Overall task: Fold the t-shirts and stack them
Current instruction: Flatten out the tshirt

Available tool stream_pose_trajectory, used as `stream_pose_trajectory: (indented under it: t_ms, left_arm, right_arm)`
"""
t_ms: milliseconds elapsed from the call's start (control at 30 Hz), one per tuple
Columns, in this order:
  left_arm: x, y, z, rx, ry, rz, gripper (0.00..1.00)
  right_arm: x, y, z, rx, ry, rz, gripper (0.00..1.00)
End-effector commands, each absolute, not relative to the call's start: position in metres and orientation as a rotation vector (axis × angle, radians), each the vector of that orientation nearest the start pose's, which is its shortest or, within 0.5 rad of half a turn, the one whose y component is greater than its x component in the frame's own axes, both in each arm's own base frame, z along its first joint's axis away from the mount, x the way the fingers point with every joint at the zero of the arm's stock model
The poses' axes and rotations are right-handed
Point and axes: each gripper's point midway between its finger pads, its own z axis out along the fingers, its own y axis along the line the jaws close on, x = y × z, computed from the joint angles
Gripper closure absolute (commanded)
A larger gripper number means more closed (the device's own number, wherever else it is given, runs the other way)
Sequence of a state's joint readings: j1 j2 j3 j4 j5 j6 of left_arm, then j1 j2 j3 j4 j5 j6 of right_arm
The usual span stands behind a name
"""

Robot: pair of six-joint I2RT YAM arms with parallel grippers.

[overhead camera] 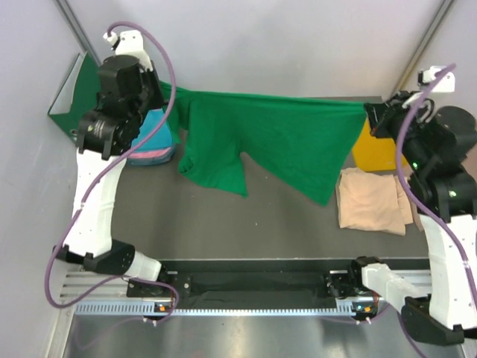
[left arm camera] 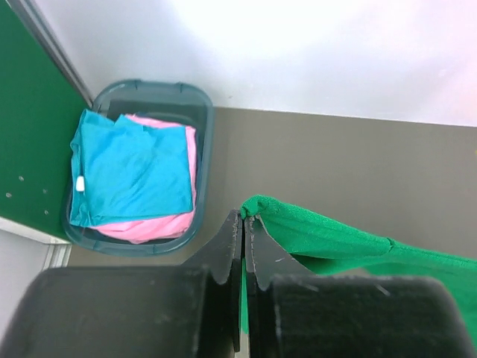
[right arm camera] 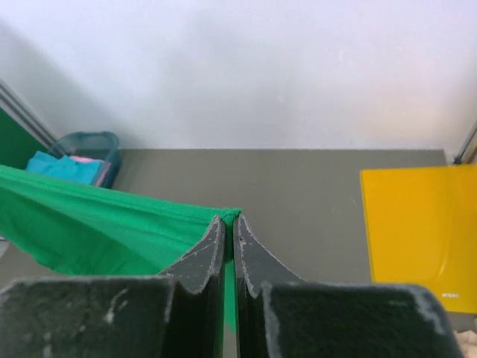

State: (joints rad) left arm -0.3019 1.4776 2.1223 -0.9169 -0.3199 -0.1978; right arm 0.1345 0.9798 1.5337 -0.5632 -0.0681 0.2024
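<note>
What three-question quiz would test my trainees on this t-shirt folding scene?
1. True or false: the left gripper and right gripper each pinch an end of the green t-shirt.
2. Which lies topmost in the bin? A pink t-shirt; B teal-blue t-shirt; C green t-shirt.
3. Which garment lies on the table just in front of the yellow folder?

Key: 1 true; 2 B; 3 the beige t-shirt.
</note>
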Motion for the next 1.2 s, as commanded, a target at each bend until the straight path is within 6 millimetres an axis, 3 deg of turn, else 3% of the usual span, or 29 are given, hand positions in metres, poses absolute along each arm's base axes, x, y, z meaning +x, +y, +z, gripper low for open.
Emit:
stream_pose_trajectory:
  t_ms: [0,33,100,133,267,333,433,533,567,633,667,700,733,767,833,867,900,933,967,1000,1033,1067,1100,1133,1167]
  left_arm:
    - [0.315,-0.035,0.525,-0.157,1.658,-0.029,1.0]
    - [0.303,-0.028,0.536,-0.176,1.624,-0.021,1.0]
    - [0.274,-0.015,0.556,-0.198,1.559,-0.018,1.0]
    - [0.26,-0.01,0.57,-0.207,1.514,-0.028,1.0]
    - [0.218,0.001,0.606,-0.223,1.394,-0.071,1.0]
    - [0.213,0.0,0.613,-0.22,1.365,-0.091,1.0]
    - [0.23,-0.005,0.608,-0.221,1.386,-0.09,1.0]
    - [0.273,-0.018,0.58,-0.193,1.487,-0.053,1.0]
    - [0.3,-0.028,0.563,-0.17,1.554,-0.043,1.0]
    - [0.329,-0.041,0.538,-0.14,1.637,-0.038,1.0]
    - [0.355,-0.052,0.514,-0.117,1.708,-0.037,1.0]
    - [0.368,-0.057,0.497,-0.099,1.76,-0.028,1.0]
    - [0.382,-0.063,0.48,-0.082,1.808,-0.018,1.0]
    - [0.407,-0.072,0.449,-0.05,1.887,-0.004,1.0]
    - [0.429,-0.079,0.416,-0.02,1.97,0.008,1.0]
    - [0.449,-0.085,0.385,-0.001,2.042,0.021,1.0]
    - [0.458,-0.088,0.373,0.003,2.066,0.024,1.0]
    - [0.467,-0.088,0.361,0.02,2.094,0.033,1.0]
    - [0.483,-0.091,0.332,0.029,2.153,0.061,1.0]
    - [0.491,-0.091,0.32,0.034,2.172,0.071,1.0]
    - [0.498,-0.09,0.308,0.036,2.197,0.079,1.0]
    - [0.51,-0.092,0.281,0.04,2.248,0.097,1.0]
    - [0.516,-0.092,0.269,0.043,2.265,0.105,1.0]
    - [0.522,-0.088,0.259,0.031,2.278,0.145,1.0]
    - [0.529,-0.087,0.236,0.035,2.315,0.177,1.0]
  right_arm:
    - [0.239,0.036,0.525,-0.003,1.459,0.213,1.0]
    - [0.224,0.034,0.544,-0.009,1.416,0.209,1.0]
    - [0.207,0.033,0.548,-0.014,1.427,0.215,1.0]
    - [0.193,0.033,0.563,-0.018,1.394,0.222,1.0]
    - [0.161,0.038,0.568,-0.037,1.395,0.27,1.0]
    - [0.15,0.035,0.569,-0.025,1.377,0.272,1.0]
    - [0.159,0.03,0.55,0.0,1.407,0.245,1.0]
    - [0.188,0.029,0.513,0.028,1.478,0.222,1.0]
    - [0.197,0.029,0.504,0.03,1.496,0.218,1.0]
    - [0.226,0.026,0.475,0.053,1.555,0.178,1.0]
    - [0.235,0.023,0.466,0.058,1.573,0.154,1.0]
    - [0.251,0.021,0.444,0.065,1.624,0.124,1.0]
    - [0.271,0.016,0.435,0.087,1.639,0.081,1.0]
    - [0.283,0.014,0.426,0.094,1.657,0.062,1.0]
    - [0.319,0.013,0.393,0.096,1.733,0.023,1.0]
    - [0.337,0.014,0.391,0.095,1.723,0.022,1.0]
    - [0.351,0.015,0.383,0.08,1.742,0.013,1.0]
    - [0.378,0.018,0.356,0.065,1.812,0.001,1.0]
    - [0.396,0.018,0.348,0.055,1.828,-0.011,1.0]
    - [0.411,0.016,0.343,0.039,1.839,-0.037,1.0]
    - [0.439,0.016,0.306,0.028,1.932,-0.059,1.0]
    - [0.453,0.016,0.294,0.022,1.964,-0.065,1.0]
    - [0.469,0.017,0.295,0.016,1.96,-0.068,1.0]
    - [0.49,0.019,0.26,0.006,2.036,-0.067,1.0]
    - [0.505,0.02,0.263,0.008,2.025,-0.067,1.0]
